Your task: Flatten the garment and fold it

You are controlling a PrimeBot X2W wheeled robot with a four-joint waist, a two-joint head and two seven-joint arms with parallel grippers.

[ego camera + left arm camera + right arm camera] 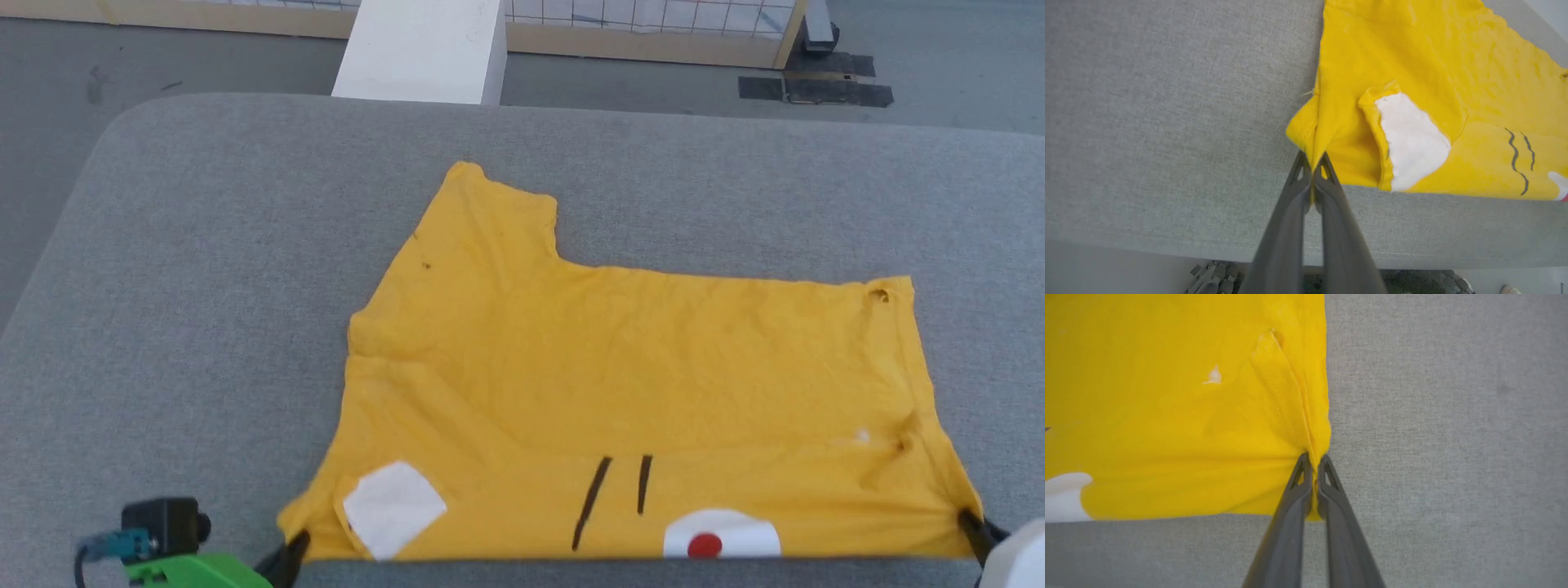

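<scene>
Yellow T-shirt (620, 367) lies on the grey padded table (204, 286), mostly flat, near hem edge running along the table's front edge. One short sleeve (498, 220) sticks out toward the far side. Upper area is plain yellow with light wrinkles.

Print shows on the near strip: white patch (392, 506) at the near-left, two black stripes (620, 490) in the middle, white oval with a red dot (706, 545) to the right of them. In the left wrist view the white patch sits on a small flap that is turned over.

Left gripper (1312, 157): fingers pressed together, pinching the near-left corner of the shirt, fabric visible between the tips. Green and black arm hardware (163, 539) shows just left of it in the head view.

Right gripper (1314, 457): fingers also clamped together, pinching the near-right corner. Creases fan out from the pinch and a seam fold runs up from it.

Both corners are held a little above the table surface, shirt spanning between the two grippers.

Beyond the table: grey floor, a white block (424, 49), black tape patches (816, 86).
</scene>
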